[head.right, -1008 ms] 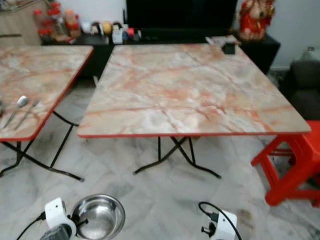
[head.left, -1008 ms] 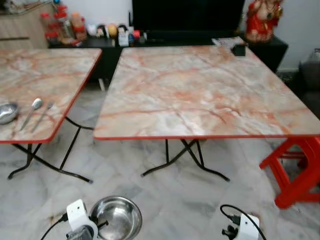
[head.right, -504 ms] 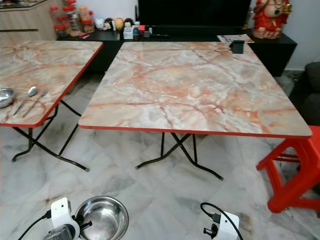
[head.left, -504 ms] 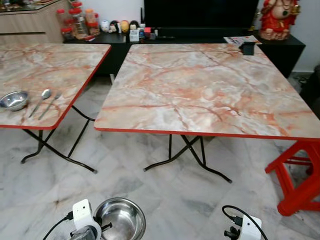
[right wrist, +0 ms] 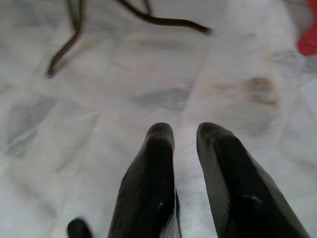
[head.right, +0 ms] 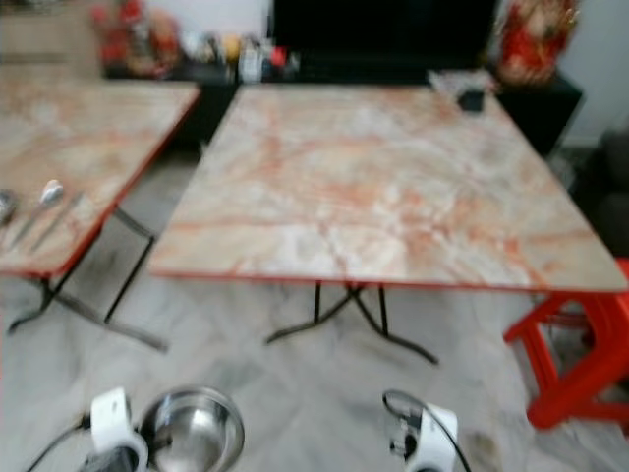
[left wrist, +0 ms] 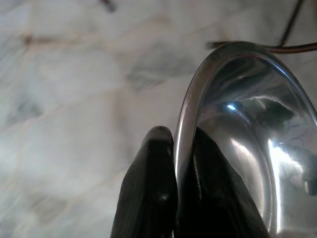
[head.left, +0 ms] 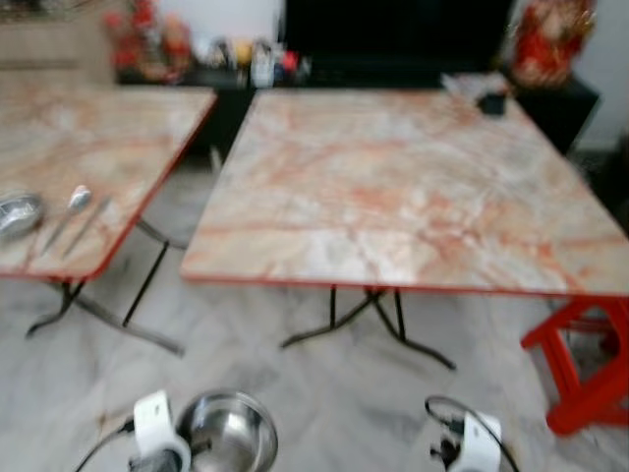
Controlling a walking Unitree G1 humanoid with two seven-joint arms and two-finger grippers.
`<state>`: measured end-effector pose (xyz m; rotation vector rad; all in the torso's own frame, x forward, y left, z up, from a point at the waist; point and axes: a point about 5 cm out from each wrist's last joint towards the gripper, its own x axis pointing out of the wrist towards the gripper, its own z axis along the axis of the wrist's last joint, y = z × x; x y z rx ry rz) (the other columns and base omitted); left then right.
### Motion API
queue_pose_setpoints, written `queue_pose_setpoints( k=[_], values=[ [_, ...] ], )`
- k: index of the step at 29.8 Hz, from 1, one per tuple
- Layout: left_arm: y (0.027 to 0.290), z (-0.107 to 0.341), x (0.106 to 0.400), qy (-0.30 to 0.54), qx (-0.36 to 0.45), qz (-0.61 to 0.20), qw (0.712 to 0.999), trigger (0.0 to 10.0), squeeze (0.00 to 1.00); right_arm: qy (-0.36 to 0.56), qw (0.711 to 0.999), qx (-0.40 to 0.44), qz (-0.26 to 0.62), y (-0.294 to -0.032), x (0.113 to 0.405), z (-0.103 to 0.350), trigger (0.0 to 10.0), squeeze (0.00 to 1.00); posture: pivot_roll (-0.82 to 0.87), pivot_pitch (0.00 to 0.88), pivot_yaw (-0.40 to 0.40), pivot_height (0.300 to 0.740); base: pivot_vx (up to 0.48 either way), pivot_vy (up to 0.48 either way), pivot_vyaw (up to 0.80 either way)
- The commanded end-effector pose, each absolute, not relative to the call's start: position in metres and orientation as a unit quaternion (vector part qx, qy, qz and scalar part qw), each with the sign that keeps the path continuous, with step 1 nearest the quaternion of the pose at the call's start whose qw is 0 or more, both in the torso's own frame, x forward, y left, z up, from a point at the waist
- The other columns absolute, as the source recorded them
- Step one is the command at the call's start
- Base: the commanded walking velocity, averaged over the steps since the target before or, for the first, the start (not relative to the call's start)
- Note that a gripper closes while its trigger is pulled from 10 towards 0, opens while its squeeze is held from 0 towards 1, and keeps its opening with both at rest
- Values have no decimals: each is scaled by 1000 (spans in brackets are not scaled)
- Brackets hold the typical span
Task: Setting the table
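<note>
Overall sharpness: both head views are smeared with blur, so small things read only as shapes.
Far left, side table (head.left: 98, 147): marble-patterned top with a red edge, cut off by the picture's left side; its black folding legs show beneath.
On that table: a small metal bowl (head.left: 18, 213) at the near left, partly cut off, with a spoon (head.left: 67, 214) and what looks like a fork (head.left: 86, 224) lying just beside it; the fork's tines are too blurred to be sure.
Low left, left gripper (left wrist: 176, 168): both black fingers (left wrist: 148, 188) are pinched onto the rim of a steel bowl (head.left: 228, 431), one finger outside the wall and one inside.
Steel bowl's place: held high over the pale marble floor (head.left: 324, 403), in front of the tables and well short of either top; its far wall is cut off in the wrist view.
Middle, main table (head.left: 403, 182): large marble-patterned top, red edge, black crossed legs under it.
Back of main table: a small dark object (head.left: 491, 103) near the far right corner, too blurred to identify.
Behind: a dark cabinet with blurred jars and ornaments, none legible.
Low right, right gripper (right wrist: 185, 148): fingers a little apart with nothing between them, pointing at the floor.
Far right: a red stool (head.left: 580, 364), partly cut off by the frame.
</note>
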<state>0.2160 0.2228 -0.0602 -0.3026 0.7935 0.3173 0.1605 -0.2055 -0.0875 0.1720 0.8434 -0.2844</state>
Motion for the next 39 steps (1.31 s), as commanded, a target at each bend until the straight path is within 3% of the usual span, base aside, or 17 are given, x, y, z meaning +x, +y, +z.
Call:
queue_pose_setpoints(
  k=[1,6,17,39],
  values=[
    [216,-61,217,386,-152,143,899,10000,0,403,900,82,-143,-208,162,-86,10000,0,-28,0,-9,740,428,0,0],
    [216,-62,216,386,-150,142,899,10000,0,403,900,83,-143,-209,162,-86,10000,0,-29,0,-8,740,416,0,0],
    [216,-63,214,391,-144,142,898,10000,0,405,900,81,-139,-208,162,-87,10000,0,-29,0,-9,740,0,0,0],
    [215,-63,214,391,-142,141,898,10000,0,408,899,77,-137,-209,161,-87,10000,0,-32,0,-13,740,0,-430,0]
  ],
)
